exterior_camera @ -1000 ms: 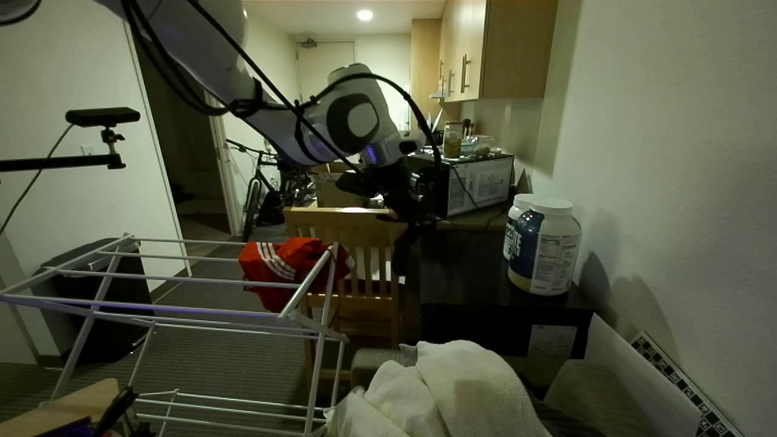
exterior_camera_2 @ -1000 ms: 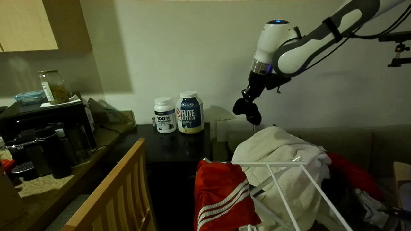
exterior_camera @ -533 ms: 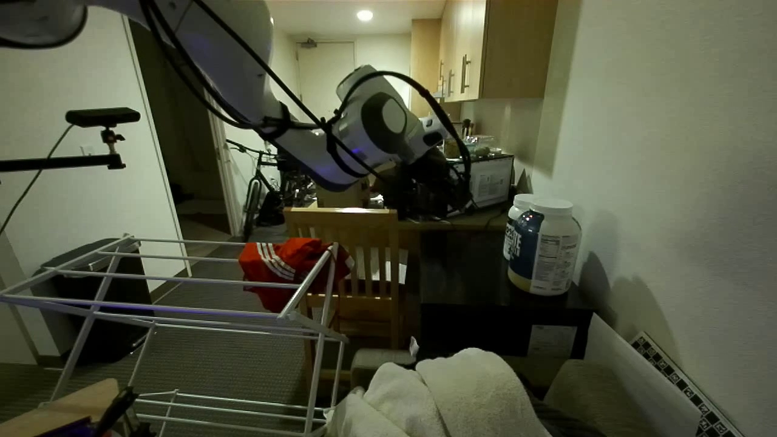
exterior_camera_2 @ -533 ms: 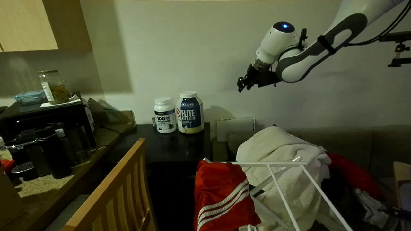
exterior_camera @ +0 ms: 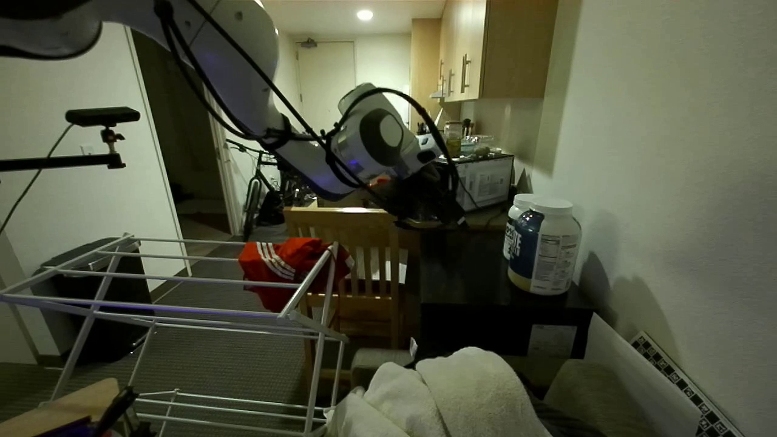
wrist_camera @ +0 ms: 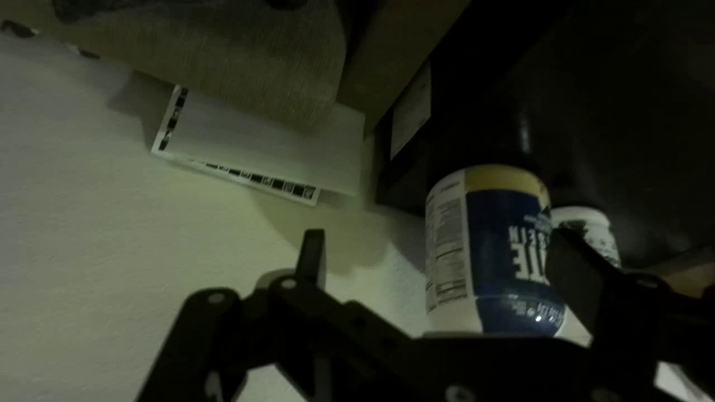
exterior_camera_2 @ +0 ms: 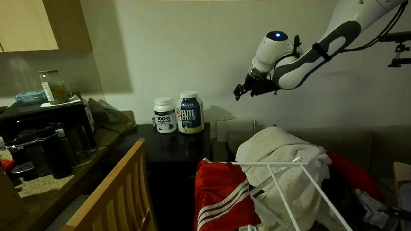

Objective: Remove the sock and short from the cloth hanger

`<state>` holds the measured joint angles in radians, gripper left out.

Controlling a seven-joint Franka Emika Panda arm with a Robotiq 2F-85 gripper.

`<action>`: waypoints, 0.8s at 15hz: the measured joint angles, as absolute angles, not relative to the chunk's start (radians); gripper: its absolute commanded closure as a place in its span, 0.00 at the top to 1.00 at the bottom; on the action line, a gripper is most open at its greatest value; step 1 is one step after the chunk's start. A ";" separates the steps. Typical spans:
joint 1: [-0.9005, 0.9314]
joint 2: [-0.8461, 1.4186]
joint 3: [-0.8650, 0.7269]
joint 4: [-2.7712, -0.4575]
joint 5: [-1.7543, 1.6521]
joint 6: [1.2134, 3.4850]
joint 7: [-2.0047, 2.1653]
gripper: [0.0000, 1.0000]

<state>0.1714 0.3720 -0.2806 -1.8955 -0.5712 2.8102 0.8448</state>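
Note:
The red short with white stripes hangs over the end of the white cloth hanger in both exterior views. My gripper is open, its two black fingers wide apart and nothing held between them. A tub shows beyond that gap, at a distance. In an exterior view the gripper is tilted in the air, above and away from the short, in front of the wall. The sock cannot be made out in any view now.
A cream towel is heaped behind the hanger. Two tubs, one blue and white and one white, stand on a dark cabinet. A wooden chair stands close by the short. A microwave sits farther back.
A second ago a black sock hung from the gripper; by half a second ago it was gone. The jaws have opened. The wrist has swung and tilted, then sunk slightly. The short is unmoved.

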 measured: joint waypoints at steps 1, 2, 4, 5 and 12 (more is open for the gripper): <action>0.159 0.371 -0.243 -1.907 -0.523 2.797 0.797 1.00; 0.152 0.371 -0.216 -1.914 -0.480 2.785 0.754 1.00; 0.161 0.370 -0.198 -1.918 -0.463 2.768 0.732 1.00; 0.164 0.370 -0.189 -1.919 -0.459 2.757 0.722 1.00; 0.170 0.368 -0.065 -1.957 -0.293 2.652 0.559 1.00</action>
<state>0.1704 0.3677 -0.0651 -1.9567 -0.2928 2.6518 0.5591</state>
